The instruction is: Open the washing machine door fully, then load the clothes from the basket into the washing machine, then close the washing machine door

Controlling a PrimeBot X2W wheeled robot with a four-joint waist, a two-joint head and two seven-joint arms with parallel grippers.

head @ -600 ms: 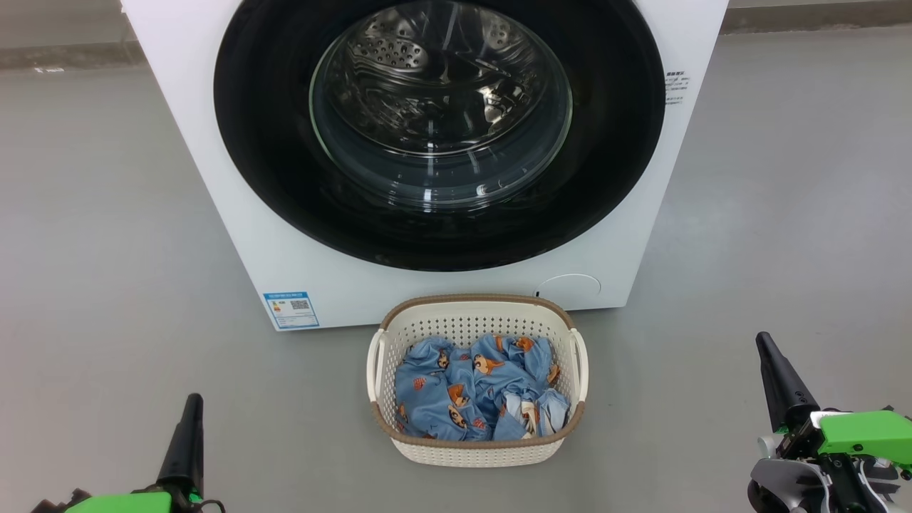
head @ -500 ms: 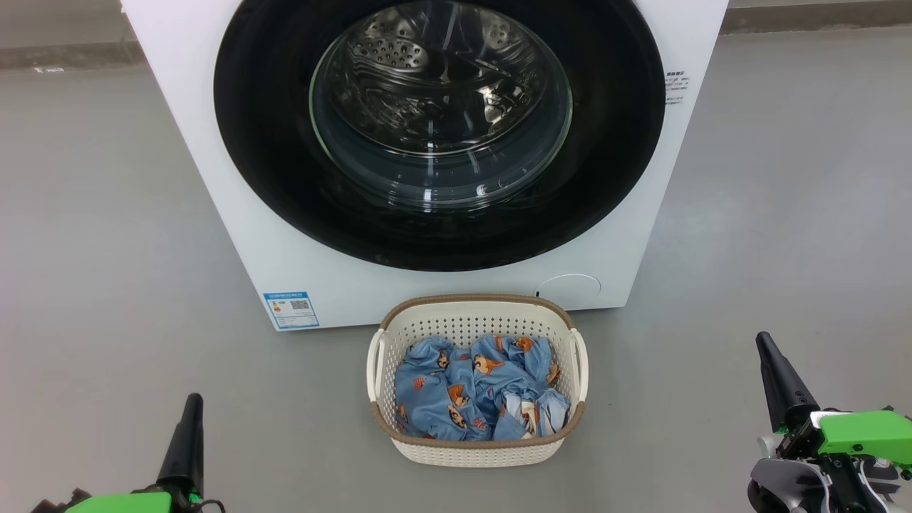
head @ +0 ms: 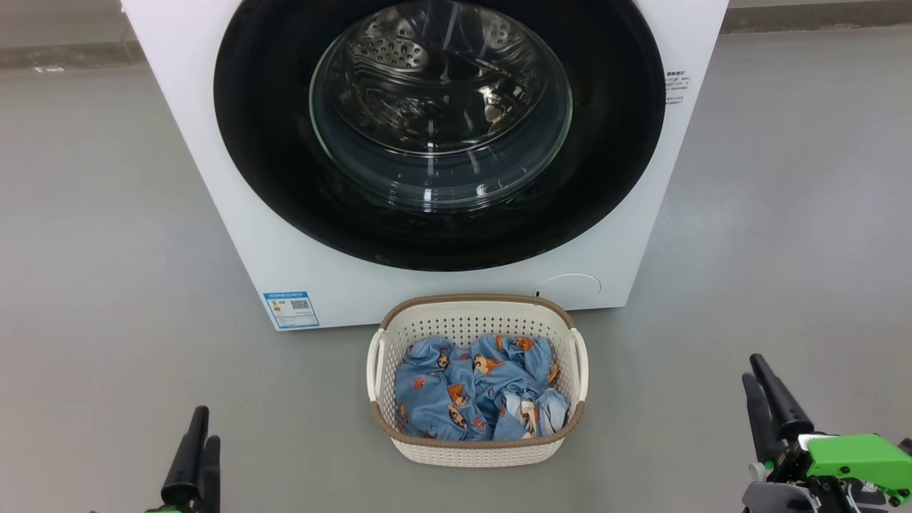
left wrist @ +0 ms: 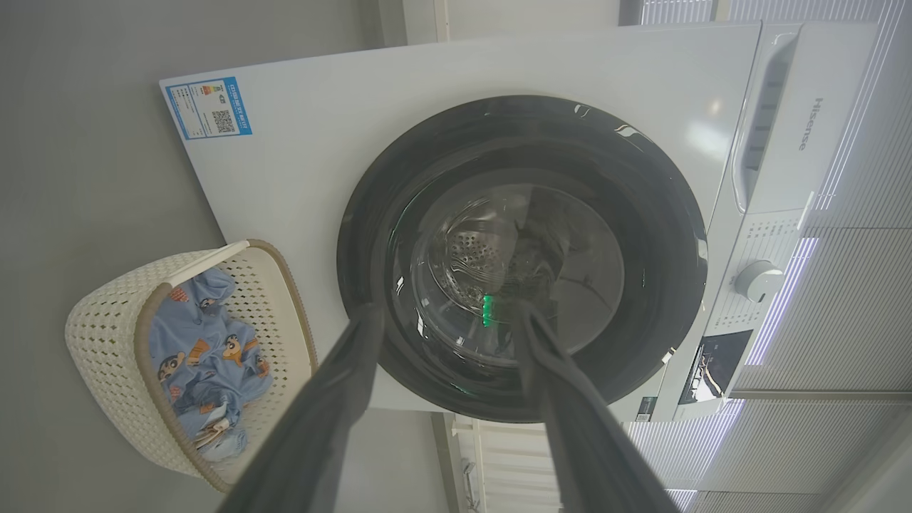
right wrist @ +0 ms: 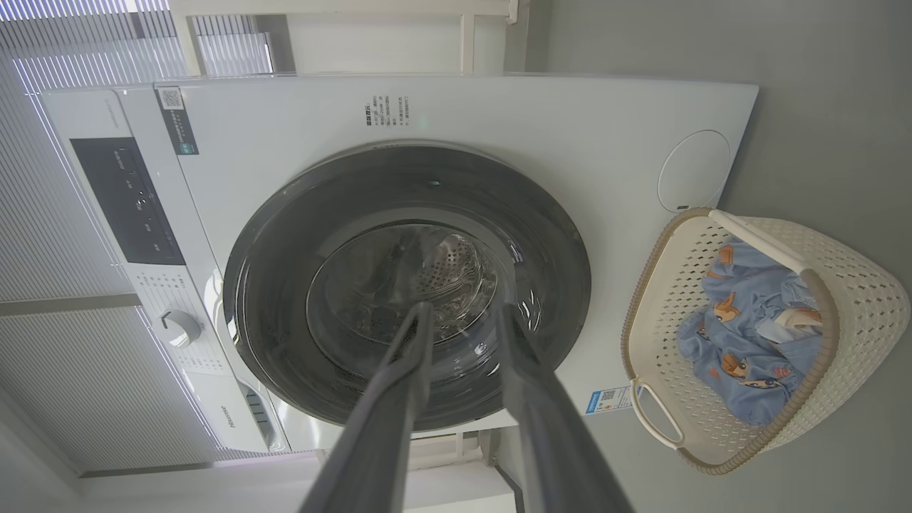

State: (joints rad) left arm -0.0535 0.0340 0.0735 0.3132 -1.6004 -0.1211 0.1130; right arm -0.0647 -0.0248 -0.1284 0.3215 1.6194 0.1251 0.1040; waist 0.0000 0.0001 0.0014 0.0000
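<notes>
The left gripper has its fingers wide apart on nothing; the right gripper has a narrower gap, also empty. Beyond both sets of fingertips the washing machine door sits shut on the washing machine. The basket, with the clothes heaped inside, stands on the floor between the grippers, apart from each.

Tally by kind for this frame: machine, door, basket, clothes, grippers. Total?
washing machine: 1
washing machine door: 1
basket: 1
clothes: 1 heap; garment count unclear
grippers: 2, left gripper and right gripper
Total: 6
</notes>
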